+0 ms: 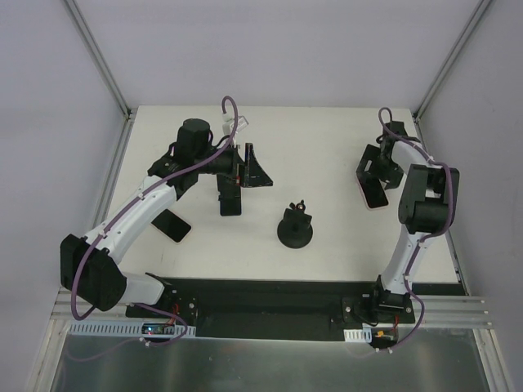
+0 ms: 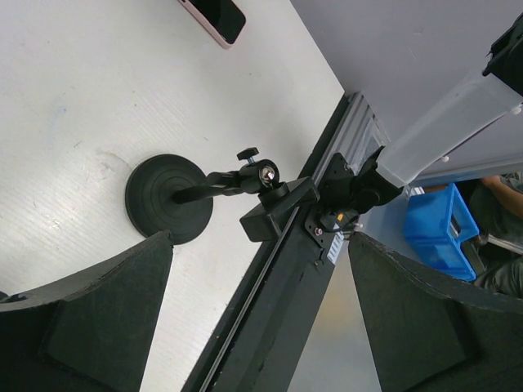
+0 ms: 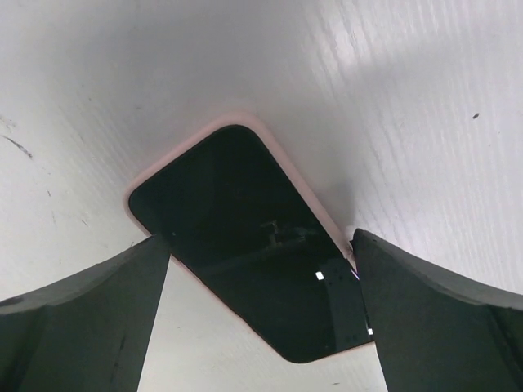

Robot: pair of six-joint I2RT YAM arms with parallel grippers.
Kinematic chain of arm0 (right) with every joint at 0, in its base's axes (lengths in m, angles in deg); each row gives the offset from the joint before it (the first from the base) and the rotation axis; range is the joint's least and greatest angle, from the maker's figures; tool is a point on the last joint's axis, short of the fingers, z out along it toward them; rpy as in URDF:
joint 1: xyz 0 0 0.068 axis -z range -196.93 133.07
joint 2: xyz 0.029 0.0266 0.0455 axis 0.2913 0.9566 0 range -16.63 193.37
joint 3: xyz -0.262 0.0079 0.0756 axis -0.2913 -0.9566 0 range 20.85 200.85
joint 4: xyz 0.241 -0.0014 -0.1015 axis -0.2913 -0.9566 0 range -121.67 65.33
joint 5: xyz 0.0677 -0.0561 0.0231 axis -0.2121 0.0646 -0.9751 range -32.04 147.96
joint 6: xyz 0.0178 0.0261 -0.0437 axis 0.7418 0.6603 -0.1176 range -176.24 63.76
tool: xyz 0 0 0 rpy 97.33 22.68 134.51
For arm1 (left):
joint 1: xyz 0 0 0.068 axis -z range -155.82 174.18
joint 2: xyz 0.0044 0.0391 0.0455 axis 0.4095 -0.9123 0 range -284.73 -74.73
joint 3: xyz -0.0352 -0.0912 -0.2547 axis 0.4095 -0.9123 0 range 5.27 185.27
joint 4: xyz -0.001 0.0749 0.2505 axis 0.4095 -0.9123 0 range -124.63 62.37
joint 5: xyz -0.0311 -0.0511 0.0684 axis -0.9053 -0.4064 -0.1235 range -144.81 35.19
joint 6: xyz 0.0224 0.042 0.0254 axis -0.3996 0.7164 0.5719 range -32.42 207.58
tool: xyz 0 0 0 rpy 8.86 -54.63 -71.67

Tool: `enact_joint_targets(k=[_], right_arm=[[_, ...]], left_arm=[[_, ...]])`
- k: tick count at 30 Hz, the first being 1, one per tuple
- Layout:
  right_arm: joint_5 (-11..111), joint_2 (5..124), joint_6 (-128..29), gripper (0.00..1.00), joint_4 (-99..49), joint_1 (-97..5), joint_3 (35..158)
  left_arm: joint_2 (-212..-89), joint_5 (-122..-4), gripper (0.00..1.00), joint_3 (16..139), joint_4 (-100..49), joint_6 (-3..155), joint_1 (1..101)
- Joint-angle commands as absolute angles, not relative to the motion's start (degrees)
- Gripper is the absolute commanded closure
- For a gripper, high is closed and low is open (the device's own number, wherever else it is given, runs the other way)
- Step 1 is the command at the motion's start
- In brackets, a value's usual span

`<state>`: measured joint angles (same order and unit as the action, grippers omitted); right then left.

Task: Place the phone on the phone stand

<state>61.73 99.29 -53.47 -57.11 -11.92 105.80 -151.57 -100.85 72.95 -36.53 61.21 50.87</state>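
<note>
White table (image 1: 327,139): carries all items.
Left gripper (image 1: 243,181): behind and left of phone stand (image 1: 294,229); fingers spread wide, nothing between.
Right gripper (image 3: 260,243): right of stand, well apart from it; jaws apart, 1 finger each side of phone (image 3: 237,196); contact cannot be told.
Phone: pink case, screen up, flat on table.
2nd phone (image 1: 172,224): flat on table, left of stand.
Stand: black, round base on table, jointed stem.
</note>
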Motion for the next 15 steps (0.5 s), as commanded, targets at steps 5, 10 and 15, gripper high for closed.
enact_joint_targets(k=[5, 10, 15], right_arm=[[59.6, 96.5, -61.3, 0.04, -67.9, -16.1, 102.1], [58.4, 95.1, -61.6, 0.04, -68.3, -16.8, 98.5], [51.6, 91.1, -63.0, 0.04, -65.2, -18.1, 95.2]], left_arm=[[-152.2, -102.5, 0.13, 75.0, -35.4, 61.0, 51.6], [-151.6, -102.4, 0.13, 75.0, -35.3, 61.2, 51.5], [-151.8, -102.5, 0.13, 75.0, -35.4, 61.0, 51.6]])
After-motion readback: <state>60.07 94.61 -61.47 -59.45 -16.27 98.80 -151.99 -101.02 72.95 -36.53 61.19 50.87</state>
